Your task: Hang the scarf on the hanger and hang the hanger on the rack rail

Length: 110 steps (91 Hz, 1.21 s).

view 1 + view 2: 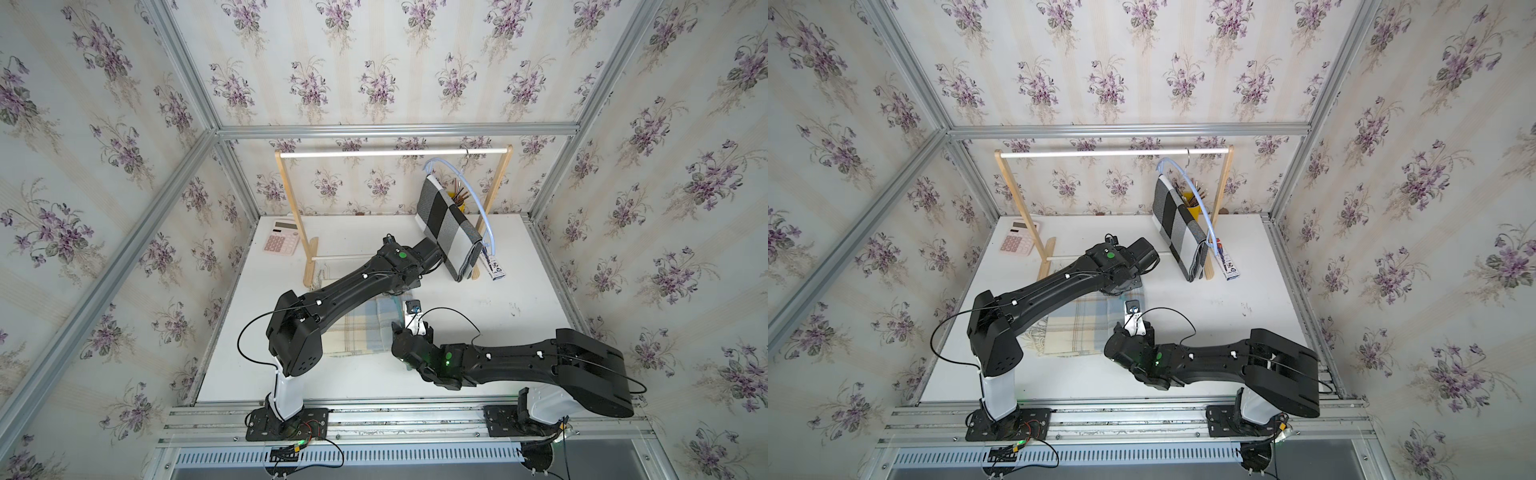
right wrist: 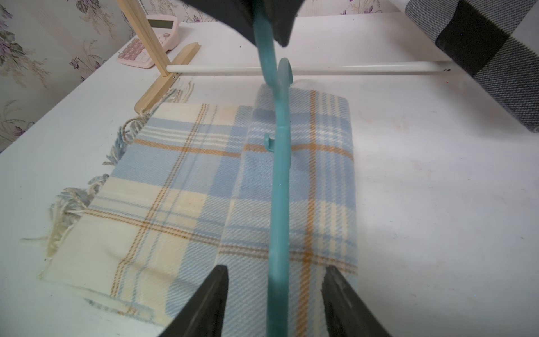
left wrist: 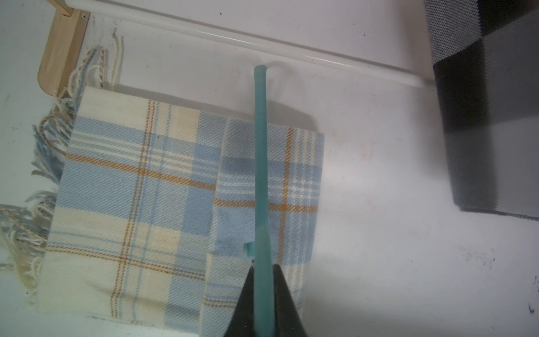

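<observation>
One hanger [image 2: 279,186] over scarf [image 2: 175,189] (near folded edge); table [image 2: 437,204] beyond

The scarf [image 1: 361,328] lies on the table [image 1: 498,332] before the rack [image 1: 288,187], hanger [image 3: 260,146] over it, calculator [image 1: 282,243] behind

pale blue and cream plaid scarf [image 3: 140,181], teal hanger [image 3: 260,146], black-grey checked cloth [image 1: 446,224], pink calculator [image 1: 281,242]

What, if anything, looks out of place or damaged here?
Nothing spilled or broken. The plaid scarf lies folded flat, its fringe straggling untidily beside the rack's wooden foot. The left gripper holds the teal hanger above it.
</observation>
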Available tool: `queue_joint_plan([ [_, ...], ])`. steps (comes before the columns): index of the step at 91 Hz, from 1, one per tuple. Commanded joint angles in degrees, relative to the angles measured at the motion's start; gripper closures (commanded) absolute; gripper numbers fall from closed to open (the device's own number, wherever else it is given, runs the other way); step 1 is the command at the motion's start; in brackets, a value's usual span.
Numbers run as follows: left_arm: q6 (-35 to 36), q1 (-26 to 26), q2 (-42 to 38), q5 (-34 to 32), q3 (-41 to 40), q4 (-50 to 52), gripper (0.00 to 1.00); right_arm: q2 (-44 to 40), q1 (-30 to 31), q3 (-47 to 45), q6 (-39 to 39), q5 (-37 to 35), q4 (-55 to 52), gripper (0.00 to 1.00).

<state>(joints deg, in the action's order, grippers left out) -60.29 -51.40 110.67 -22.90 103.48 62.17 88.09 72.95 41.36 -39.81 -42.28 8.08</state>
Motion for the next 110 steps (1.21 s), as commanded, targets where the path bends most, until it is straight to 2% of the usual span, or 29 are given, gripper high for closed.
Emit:
queue_joint_plan([
  [1,-0.7,0.0,0.4,-0.2,0.5,1.5,1.0,0.9,-1.1,0.3,1.8,0.9,-0.6,0.5],
  [9,-0.6,0.0,0.5,0.0,0.6,1.4,1.0,2.0,-1.7,0.7,2.7,1.7,-0.4,0.56],
  [31,-0.8,0.0,1.3,1.2,1.2,1.3,1.0,5.1,-2.6,3.9,3.8,0.7,-2.7,0.63],
  [63,0.5,0.0,1.5,2.5,2.6,2.3,1.0,5.8,-4.2,4.8,3.7,1.8,-5.9,1.0],
  [70,1.6,0.1,0.9,3.0,2.6,2.3,1.0,5.2,-4.5,4.7,3.7,2.7,-6.0,1.0],
  [74,2.4,0.0,0.2,3.0,2.5,2.4,0.92,4.8,-4.7,4.6,3.7,3.3,-6.0,1.0],
  [79,3.5,0.0,-0.8,3.1,2.4,2.8,0.76,4.4,-4.8,4.5,3.8,4.1,-6.1,1.0],
  [96,10.5,0.4,-8.8,2.9,-0.3,2.7,0.1,3.0,-5.3,3.7,3.3,6.5,-5.8,1.0],
  [99,11.9,0.7,-11.0,3.4,-1.9,1.8,0.06,2.8,-5.4,3.5,3.1,6.8,-5.7,1.0],
  [110,15.4,4.5,-22.7,9.2,-13.6,-5.0,0.06,1.7,-6.0,2.2,2.0,9.2,-4.3,1.0],
])
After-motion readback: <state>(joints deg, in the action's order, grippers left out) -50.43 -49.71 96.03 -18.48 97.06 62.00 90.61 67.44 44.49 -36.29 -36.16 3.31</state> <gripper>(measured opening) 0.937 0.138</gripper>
